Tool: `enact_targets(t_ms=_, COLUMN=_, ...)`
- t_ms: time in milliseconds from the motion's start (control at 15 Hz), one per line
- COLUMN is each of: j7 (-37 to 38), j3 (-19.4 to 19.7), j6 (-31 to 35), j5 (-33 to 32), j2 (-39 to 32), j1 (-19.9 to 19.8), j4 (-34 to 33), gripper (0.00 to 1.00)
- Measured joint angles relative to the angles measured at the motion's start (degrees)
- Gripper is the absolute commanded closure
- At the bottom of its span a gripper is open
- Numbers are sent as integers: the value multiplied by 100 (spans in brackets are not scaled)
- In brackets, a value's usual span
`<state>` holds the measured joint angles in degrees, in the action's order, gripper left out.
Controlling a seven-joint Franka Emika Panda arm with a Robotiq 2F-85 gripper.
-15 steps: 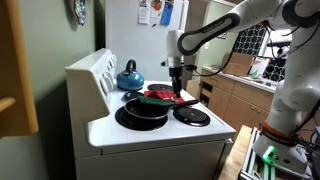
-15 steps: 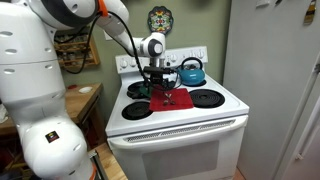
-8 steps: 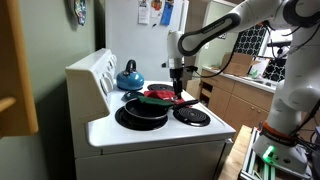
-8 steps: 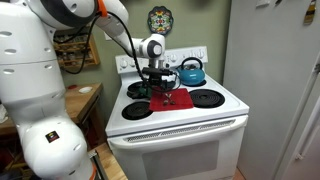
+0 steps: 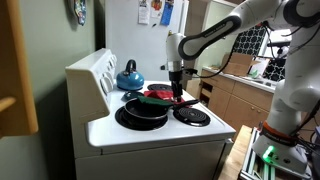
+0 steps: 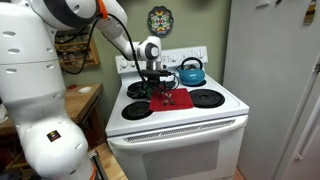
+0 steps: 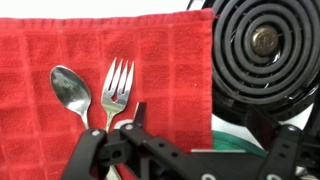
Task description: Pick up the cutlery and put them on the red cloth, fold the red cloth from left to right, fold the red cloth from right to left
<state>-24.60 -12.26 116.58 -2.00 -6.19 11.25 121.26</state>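
Note:
The red cloth (image 7: 110,70) lies flat on the stove top, next to a coil burner (image 7: 262,45). A spoon (image 7: 70,90) and a fork (image 7: 116,88) lie side by side on it, with their handles running under the gripper. My gripper (image 7: 225,120) hovers above the cloth's edge, open and empty, with one fingertip (image 7: 138,110) over the cloth beside the fork. In both exterior views the gripper (image 5: 176,80) (image 6: 156,82) hangs just above the red cloth (image 5: 162,96) (image 6: 166,101).
A blue kettle (image 5: 129,76) (image 6: 191,71) stands on a back burner. A black frying pan (image 5: 140,113) sits on a back burner. A green and white object (image 7: 232,138) lies by the cloth's edge. The stove's back panel (image 6: 170,58) and a fridge (image 6: 275,70) are close by.
The arm has shifted only slightly above the cloth. The cloth, spoon and fork have not moved.

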Motion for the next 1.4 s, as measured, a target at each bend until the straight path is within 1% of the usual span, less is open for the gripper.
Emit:
enact_targets(t_ms=133, j7=36, j3=-1, j6=228, j5=-166, j2=-1, j1=17, j4=112, gripper=0)
enact_targets(t_ms=267, j7=97, j3=-2, j6=413, j5=-300, j2=-2, j1=32, j4=215, gripper=9)
enact_targets(t_ms=333, j7=115, j3=-2, j6=493, j5=-355, j2=-2, j1=36, j4=260, gripper=16)
enact_targets(t_ms=600, j7=178, j3=-2, j6=707, j5=-461, j2=1, j1=37, j4=375, gripper=51)
enact_targets(t_ms=667, j7=192, j3=-2, j6=732, j5=-482, j2=1, j1=37, j4=386, gripper=59)
enact_targets(t_ms=733, j7=205, j3=-2, j6=758, j5=-506, j2=3, j1=38, j4=393, gripper=62)
enact_targets(t_ms=800, j7=221, j3=-2, j6=778, j5=-534, j2=7, j1=39, j4=396, gripper=71)
enact_targets(t_ms=867, j7=246, j3=-2, j6=787, j5=-564, j2=16, j1=39, j4=397, gripper=75)
enact_targets(t_ms=1000, j7=326, j3=-2, j6=792, j5=-644, j2=56, j1=40, j4=399, gripper=83)
enact_targets(t_ms=1067, j7=365, j3=-2, j6=792, j5=-690, j2=83, j1=40, j4=400, gripper=84)
enact_targets(t_ms=1133, j7=409, j3=-2, j6=792, j5=-744, j2=113, j1=39, j4=400, gripper=90)
enact_targets(t_ms=1200, j7=431, j3=-1, j6=793, j5=-780, j2=144, j1=38, j4=400, gripper=100)
enact_targets(t_ms=1267, j7=452, j3=3, j6=793, j5=-838, j2=174, j1=36, j4=400, gripper=100)
enact_targets(t_ms=1333, j7=494, j3=10, j6=793, j5=-889, j2=199, j1=30, j4=400, gripper=98)
enact_targets(t_ms=1400, j7=527, j3=22, j6=793, j5=-943, j2=222, j1=24, j4=400, gripper=100)
